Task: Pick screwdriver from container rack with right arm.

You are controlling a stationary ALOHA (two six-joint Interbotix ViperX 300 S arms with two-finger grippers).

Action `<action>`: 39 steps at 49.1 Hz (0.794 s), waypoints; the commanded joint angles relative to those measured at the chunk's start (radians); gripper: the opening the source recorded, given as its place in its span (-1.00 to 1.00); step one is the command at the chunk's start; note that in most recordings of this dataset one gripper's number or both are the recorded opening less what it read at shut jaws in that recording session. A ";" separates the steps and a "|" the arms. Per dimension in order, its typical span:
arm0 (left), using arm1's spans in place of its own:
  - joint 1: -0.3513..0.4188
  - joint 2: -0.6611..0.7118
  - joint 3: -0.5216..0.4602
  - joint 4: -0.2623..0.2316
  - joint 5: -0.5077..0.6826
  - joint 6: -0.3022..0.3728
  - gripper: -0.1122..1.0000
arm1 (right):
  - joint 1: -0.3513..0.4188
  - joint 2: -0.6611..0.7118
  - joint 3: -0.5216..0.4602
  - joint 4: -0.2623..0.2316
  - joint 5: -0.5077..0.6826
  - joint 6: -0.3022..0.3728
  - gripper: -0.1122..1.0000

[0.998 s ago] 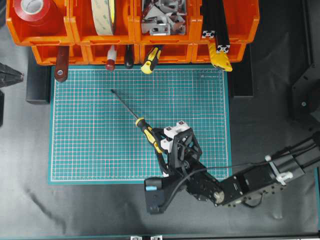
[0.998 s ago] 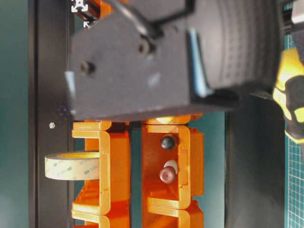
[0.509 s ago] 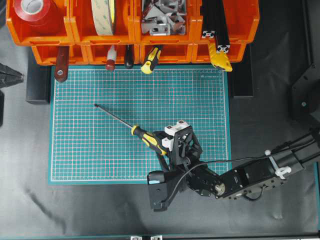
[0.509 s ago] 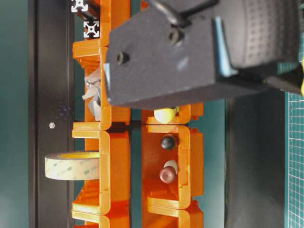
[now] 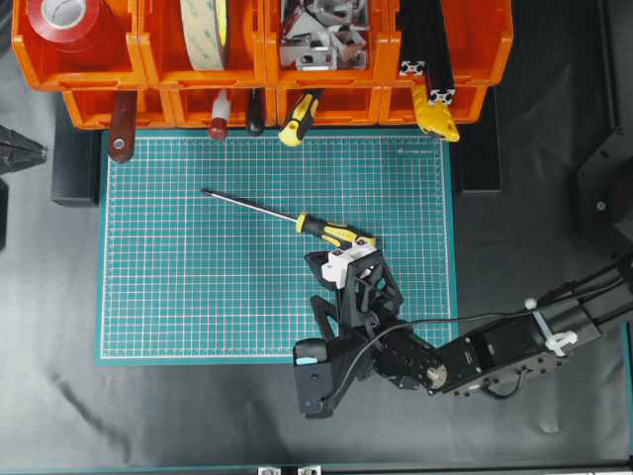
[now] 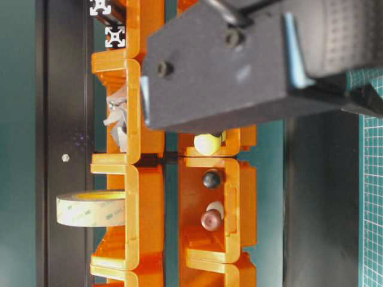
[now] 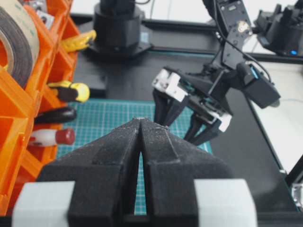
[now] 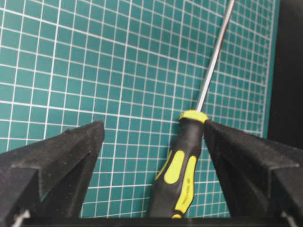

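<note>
The screwdriver lies flat on the green mat, tip pointing left, slightly toward the container rack. The right hand gapes wide around its handle. The left hand is pinched closed.

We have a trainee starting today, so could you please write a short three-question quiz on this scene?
1. True or false: the screwdriver lies on the green mat.
2. The right gripper is: A open, B shut on the handle, C out of view.
3. Fill in: the left gripper is ____.

Key: 1 true. 2 A: in the right wrist view its fingers stand apart with the handle between them, near the right-hand one. 3 shut.
</note>
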 commanded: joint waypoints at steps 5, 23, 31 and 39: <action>-0.002 0.006 -0.031 0.003 -0.003 -0.003 -0.80 | 0.003 -0.029 -0.014 -0.002 0.011 0.003 0.69; -0.002 0.005 -0.031 0.003 0.017 -0.003 -0.80 | 0.012 -0.123 -0.026 -0.003 0.063 0.072 0.69; -0.006 0.003 -0.031 0.003 0.040 -0.003 -0.80 | 0.034 -0.265 0.002 -0.021 0.067 0.172 0.68; -0.006 0.002 -0.031 0.003 0.052 -0.002 -0.80 | 0.043 -0.403 0.064 -0.029 0.035 0.222 0.68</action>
